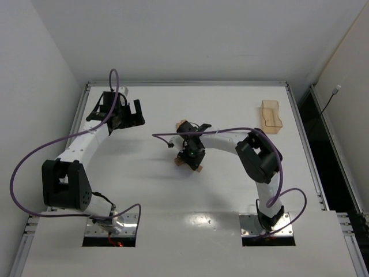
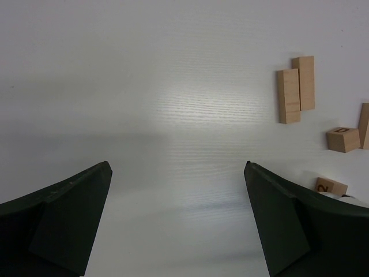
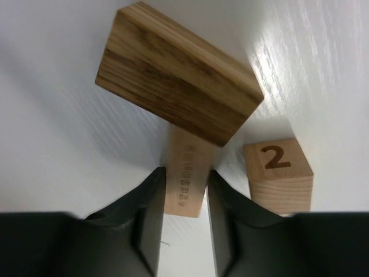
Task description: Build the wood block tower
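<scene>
My right gripper is shut on a pale long wood block with engraved writing on its face. A darker wood block lies across that block's far end. A cube marked "2" stands just right of the right finger. In the top view the right gripper sits over the block cluster at the table's middle. My left gripper is open and empty over bare table, at the back left in the top view. Two pale long blocks lie side by side to its right.
In the left wrist view a lettered cube, the "2" cube and another block sit at the right edge. An amber plastic tray stands at the back right of the white table. Purple cables loop from both arms.
</scene>
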Available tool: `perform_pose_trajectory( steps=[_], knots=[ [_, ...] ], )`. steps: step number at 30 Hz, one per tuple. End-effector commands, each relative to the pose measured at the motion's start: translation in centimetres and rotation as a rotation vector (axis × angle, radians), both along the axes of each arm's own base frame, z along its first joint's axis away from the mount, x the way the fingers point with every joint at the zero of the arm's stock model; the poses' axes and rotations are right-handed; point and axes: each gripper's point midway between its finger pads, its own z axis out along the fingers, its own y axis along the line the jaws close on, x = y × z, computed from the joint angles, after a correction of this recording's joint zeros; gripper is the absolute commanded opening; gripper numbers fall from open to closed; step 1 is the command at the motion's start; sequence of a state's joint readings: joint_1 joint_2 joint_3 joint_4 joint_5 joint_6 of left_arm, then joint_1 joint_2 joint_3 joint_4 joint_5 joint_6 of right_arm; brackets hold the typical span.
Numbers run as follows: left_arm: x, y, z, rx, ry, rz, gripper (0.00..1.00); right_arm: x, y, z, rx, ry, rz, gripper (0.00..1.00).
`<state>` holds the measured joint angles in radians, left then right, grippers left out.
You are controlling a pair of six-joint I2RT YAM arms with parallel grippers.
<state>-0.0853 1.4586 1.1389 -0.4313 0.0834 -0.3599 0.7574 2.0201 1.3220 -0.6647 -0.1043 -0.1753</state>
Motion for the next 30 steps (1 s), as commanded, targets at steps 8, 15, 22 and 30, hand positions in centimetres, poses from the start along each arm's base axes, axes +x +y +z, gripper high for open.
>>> perform_pose_trajectory(
  steps=[8, 15, 22, 30],
  knots=[
    [0.4, -0.4, -0.1, -0.009, -0.009, -0.01, 1.0, 0.8, -1.0, 4.6, 0.003, -0.144, -0.063, 0.0],
    [-0.5, -0.9, 0.5, -0.001, -0.049, 0.001, 1.0, 5.6, -4.5, 15.9, 0.195, -0.447, -0.425, 0.0],
    [-0.2, -1.7, -0.1, 0.004, -0.03, 0.006, 1.0, 8.9, -11.4, 11.1, 0.154, -0.219, -0.906, 0.0],
    [0.0, -1.6, -0.6, 0.014, -0.013, 0.013, 1.0, 11.3, -11.6, 6.7, 0.156, -0.072, -1.033, 0.0]
  ],
)
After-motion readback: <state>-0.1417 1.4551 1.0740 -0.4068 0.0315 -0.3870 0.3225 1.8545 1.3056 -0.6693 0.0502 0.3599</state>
